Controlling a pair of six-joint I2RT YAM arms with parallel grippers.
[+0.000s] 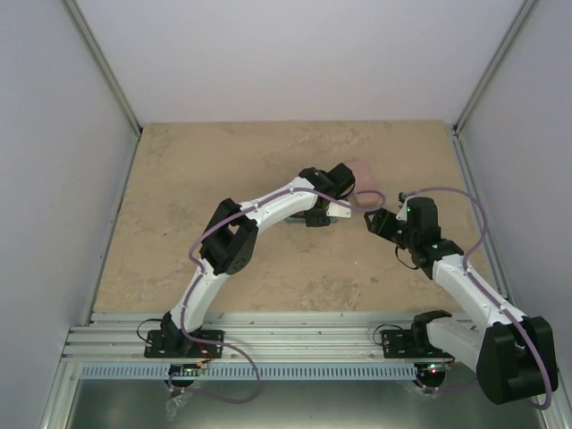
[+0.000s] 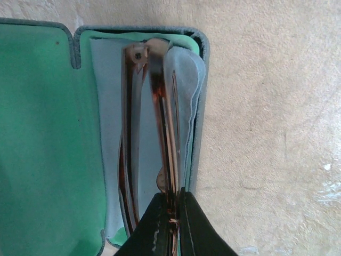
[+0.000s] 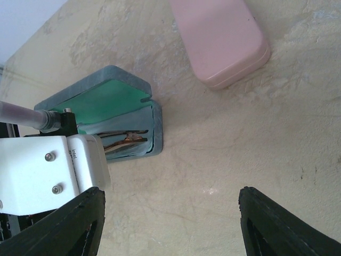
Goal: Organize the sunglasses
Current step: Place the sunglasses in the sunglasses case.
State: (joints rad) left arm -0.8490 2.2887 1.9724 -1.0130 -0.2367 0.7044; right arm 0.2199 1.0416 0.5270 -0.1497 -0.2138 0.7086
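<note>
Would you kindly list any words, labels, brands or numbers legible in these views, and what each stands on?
Nothing can be read with confidence.
White plastic housing on the left wrist: small dark print near its edge, too small to read.
Pink oblong case: no lettering shows.
Open grey case with green lining: none shows.
Amber-brown translucent sunglasses: none shows.

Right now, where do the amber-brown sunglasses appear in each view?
Top external: not visible; the left arm covers them.
Left wrist: centre, the amber-brown sunglasses gripped by the left end effector.
Right wrist: centre-left, inside the open green-lined case.
Shared landmark: that case, in both wrist views.
</note>
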